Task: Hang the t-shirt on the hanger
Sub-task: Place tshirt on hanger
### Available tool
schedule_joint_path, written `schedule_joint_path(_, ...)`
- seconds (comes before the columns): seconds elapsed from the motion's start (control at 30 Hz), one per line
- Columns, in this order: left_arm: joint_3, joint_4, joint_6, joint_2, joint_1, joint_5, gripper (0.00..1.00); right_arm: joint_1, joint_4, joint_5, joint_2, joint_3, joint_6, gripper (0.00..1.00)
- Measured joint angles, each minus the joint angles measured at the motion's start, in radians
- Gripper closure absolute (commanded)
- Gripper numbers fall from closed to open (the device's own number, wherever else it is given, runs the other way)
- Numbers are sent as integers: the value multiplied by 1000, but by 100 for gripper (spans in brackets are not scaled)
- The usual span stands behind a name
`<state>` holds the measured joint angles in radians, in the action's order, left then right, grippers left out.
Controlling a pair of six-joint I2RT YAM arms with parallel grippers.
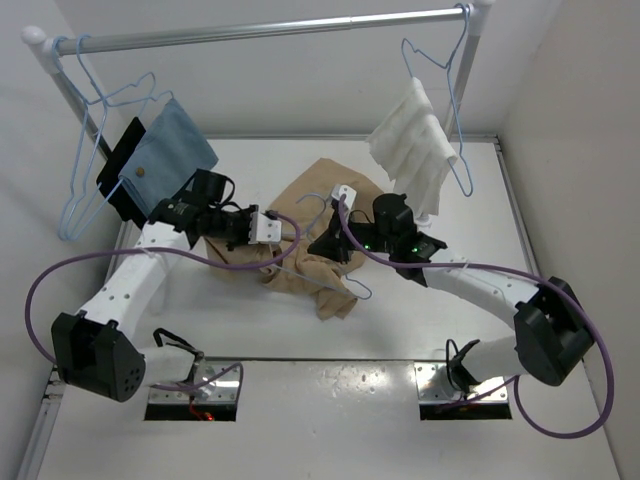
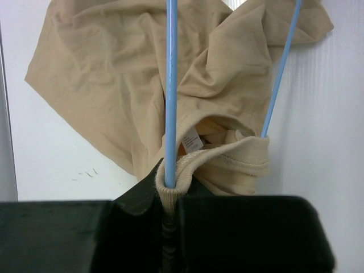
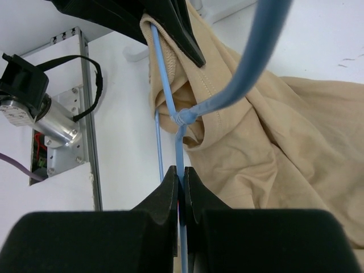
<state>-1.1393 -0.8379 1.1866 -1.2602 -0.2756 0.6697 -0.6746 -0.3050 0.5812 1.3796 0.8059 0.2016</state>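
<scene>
The tan t-shirt (image 1: pixel 322 205) lies crumpled on the white table between my two grippers. My left gripper (image 1: pixel 272 230) is shut on its ribbed collar (image 2: pixel 196 162); in the left wrist view (image 2: pixel 169 185) the jaws pinch the collar fold. One arm of the light-blue wire hanger (image 2: pixel 170 85) passes through that fold. My right gripper (image 1: pixel 326 244) is shut on the hanger's wire (image 3: pixel 181 151) just below its twisted neck (image 3: pixel 185 116), seen in the right wrist view (image 3: pixel 181 175). The hanger's hook (image 3: pixel 259 51) is blurred close to that camera. Part of the hanger is hidden inside the shirt (image 3: pixel 278 153).
A metal rail (image 1: pixel 270 30) spans the back. Empty blue hangers (image 1: pixel 95 150) and a blue cloth (image 1: pixel 165 150) hang at its left. A white waffle towel (image 1: pixel 415 140) hangs on a hanger at its right. Walls close in on both sides.
</scene>
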Motion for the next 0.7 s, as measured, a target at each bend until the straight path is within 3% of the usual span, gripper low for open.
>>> schedule_joint_path(0.47, 58, 36, -54, 40, -12, -16, 100, -14, 21, -61, -13, -16, 14, 99)
schedule_joint_path(0.6, 72, 59, -80, 43, -19, -16, 100, -16, 14, -93, -26, -32, 37, 85)
schedule_joint_path(0.7, 86, 70, -97, 51, -26, -3, 100, -15, 15, -130, -26, -35, 57, 65)
